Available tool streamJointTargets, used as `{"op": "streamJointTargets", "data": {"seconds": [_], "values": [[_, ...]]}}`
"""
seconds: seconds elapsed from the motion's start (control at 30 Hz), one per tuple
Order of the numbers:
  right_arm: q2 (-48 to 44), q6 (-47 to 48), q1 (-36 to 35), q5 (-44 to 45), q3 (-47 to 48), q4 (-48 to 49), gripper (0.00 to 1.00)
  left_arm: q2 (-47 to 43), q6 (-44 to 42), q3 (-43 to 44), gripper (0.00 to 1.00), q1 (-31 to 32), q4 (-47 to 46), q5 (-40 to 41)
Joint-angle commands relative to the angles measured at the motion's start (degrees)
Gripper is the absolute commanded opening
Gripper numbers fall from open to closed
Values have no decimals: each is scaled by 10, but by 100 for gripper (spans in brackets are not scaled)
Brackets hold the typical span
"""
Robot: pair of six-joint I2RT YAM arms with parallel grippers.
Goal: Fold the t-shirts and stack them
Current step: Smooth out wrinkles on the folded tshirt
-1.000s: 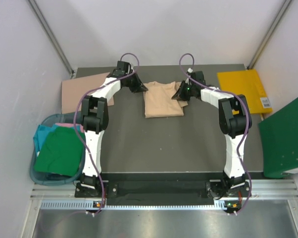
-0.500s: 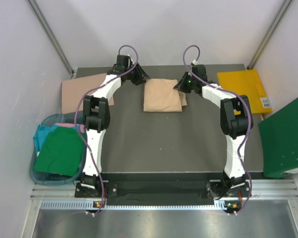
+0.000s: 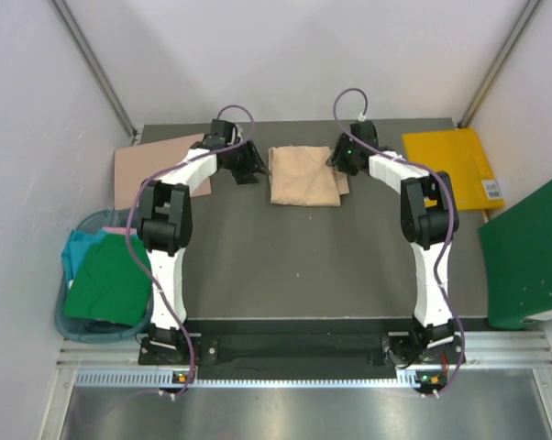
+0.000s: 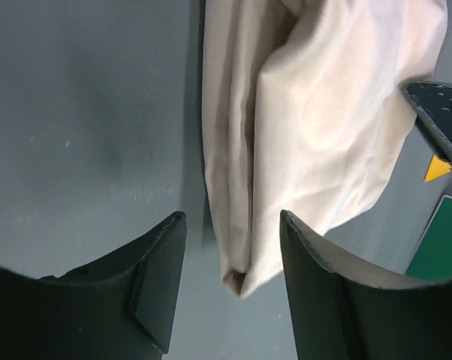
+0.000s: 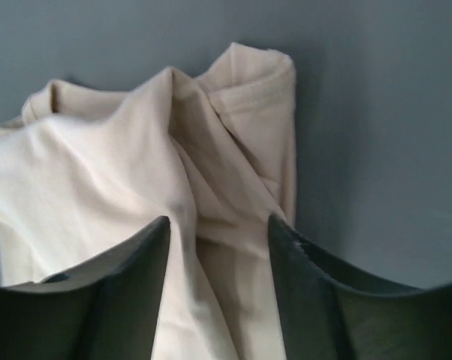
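Left gripper and right gripper stand parted, empty, flanking the beige t-shirt, seemingly folded, underlayers hidden.

We can read no words or numbers anywhere. We do see a small white sticker on the yellow flat thing at the far right corner of the table. It has dark marks, but they are too small for us to read.

the beige t-shirt lies folded flat at the far middle, the green t-shirt heaped at near left.
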State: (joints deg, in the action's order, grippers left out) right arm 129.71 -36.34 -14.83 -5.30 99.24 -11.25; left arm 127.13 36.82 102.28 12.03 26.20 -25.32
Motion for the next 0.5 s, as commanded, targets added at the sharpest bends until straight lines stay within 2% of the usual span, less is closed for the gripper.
{"op": "streamJointTargets", "data": {"seconds": [0.0,0.1,0.13,0.3,0.47], "values": [[-148,78,-6,89,-36,-6,69,-73,-57,-21,58,-6,10,27],[-159,89,-10,100,-37,-37,84,-65,-55,-21,58,-6,6,17],[-153,89,-9,95,-29,-47,85,-61,-46,-20,58,-6,-8,8],[-93,82,-6,37,-26,-66,86,-1,-11,12,57,-4,-13,-34],[-51,70,-15,2,-18,-76,86,6,-14,31,57,-5,-4,-25]]}}
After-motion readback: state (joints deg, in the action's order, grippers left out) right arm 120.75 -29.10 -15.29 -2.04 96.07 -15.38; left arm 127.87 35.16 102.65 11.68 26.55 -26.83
